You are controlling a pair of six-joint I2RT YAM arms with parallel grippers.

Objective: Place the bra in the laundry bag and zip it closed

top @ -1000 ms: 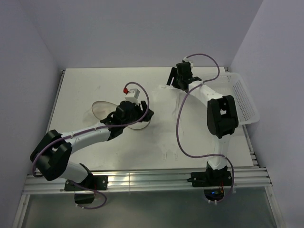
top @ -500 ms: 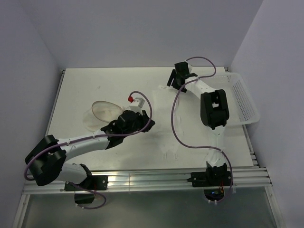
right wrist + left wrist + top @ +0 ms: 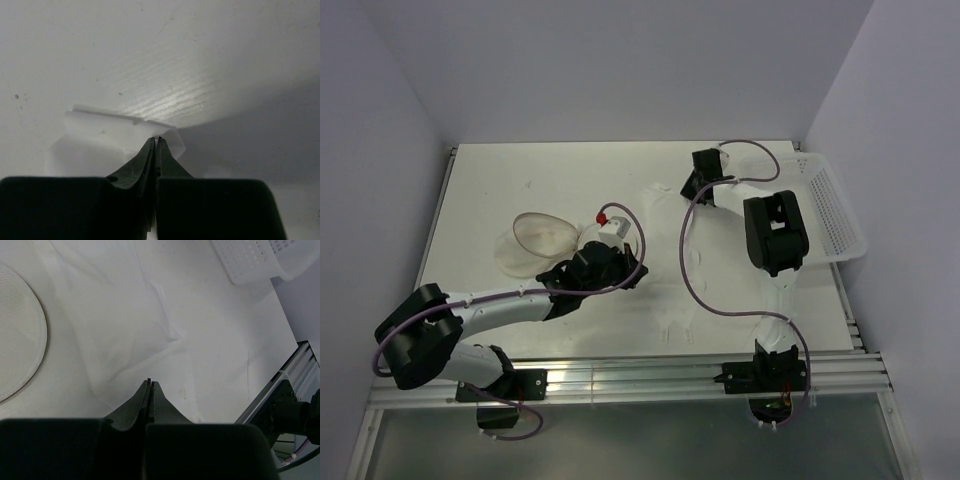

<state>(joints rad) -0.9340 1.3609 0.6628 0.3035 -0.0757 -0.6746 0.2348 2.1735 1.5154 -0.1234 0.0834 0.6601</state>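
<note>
The white bra point(image 3: 670, 250) lies spread flat in the middle of the table, running from the back to the front edge. My left gripper point(image 3: 633, 272) is shut above its left edge; in the left wrist view the closed tips point(image 3: 150, 382) hang over the fabric point(image 3: 150, 315) where its creases meet. My right gripper point(image 3: 692, 188) is down at the bra's far end, shut on a small white end flap point(image 3: 100, 135) that wraps round its tips point(image 3: 158, 138). The laundry bag point(image 3: 535, 238), round with a tan rim point(image 3: 17, 335), lies flat to the left of the left gripper.
A white perforated plastic basket point(image 3: 830, 205) sits along the table's right edge, also seen at the top right of the left wrist view point(image 3: 255, 260). The aluminium rail point(image 3: 280, 390) runs along the near edge. Purple cables loop above both arms.
Both grippers have shut. The left one moved right and toward the front, off the bag; the right one lowered onto the far end of the bra.
</note>
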